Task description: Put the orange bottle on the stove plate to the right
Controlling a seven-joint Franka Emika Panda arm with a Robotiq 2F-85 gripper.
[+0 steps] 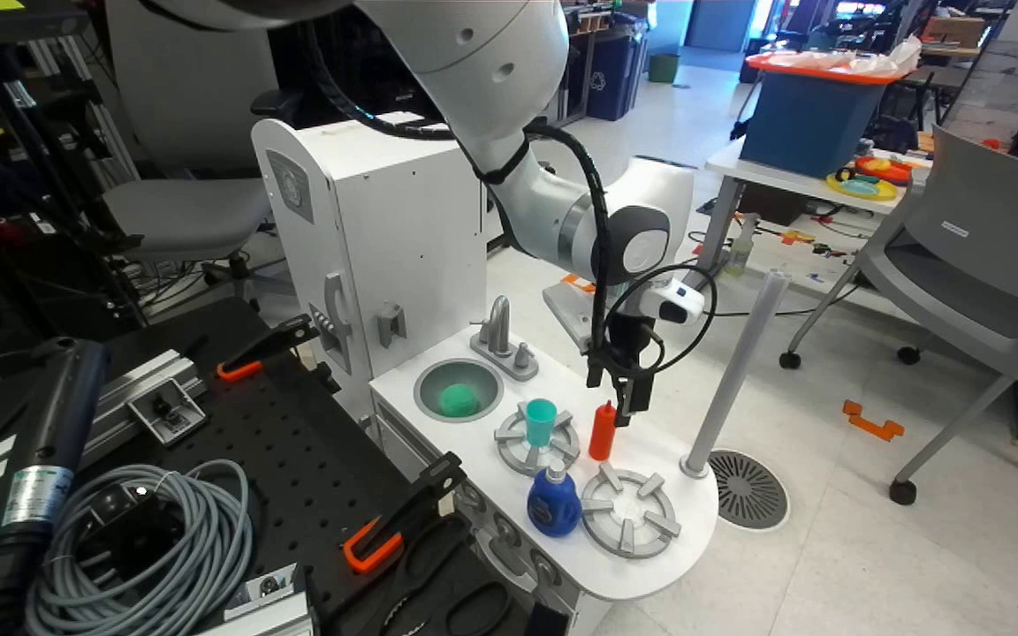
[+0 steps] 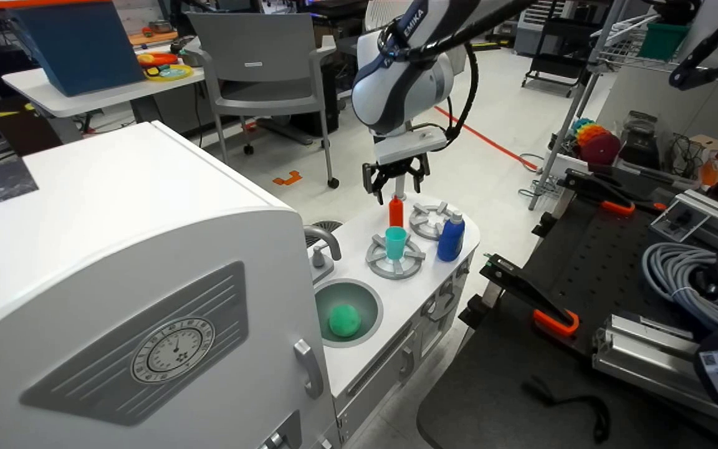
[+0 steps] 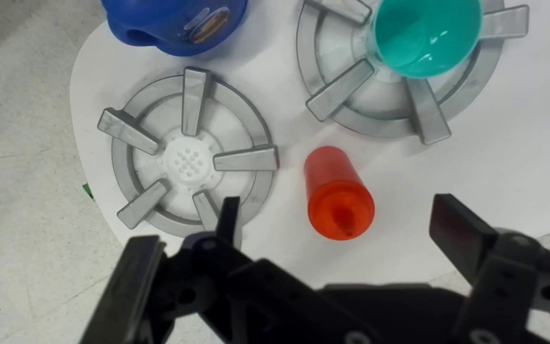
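gripper (image 2: 399,192), jaws wide apart, near the upright orange bottle (image 3: 338,196)

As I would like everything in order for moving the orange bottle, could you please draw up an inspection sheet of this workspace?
Surface: white counter, rounded at one end, with a sink and a faucet.
Job's things: orange bottle upright on the counter; stove plate beside it, nothing seen on top.
Clutter: blue bottle beside the stove plate; teal cup on the neighbouring burner; green round item in the sink.
Claw: open near the top of the orange bottle, not gripping it.
Cables: black cable looped along the arm; grey coiled cable on the black table.
Surroundings: grey chair; blue bin on a white table.
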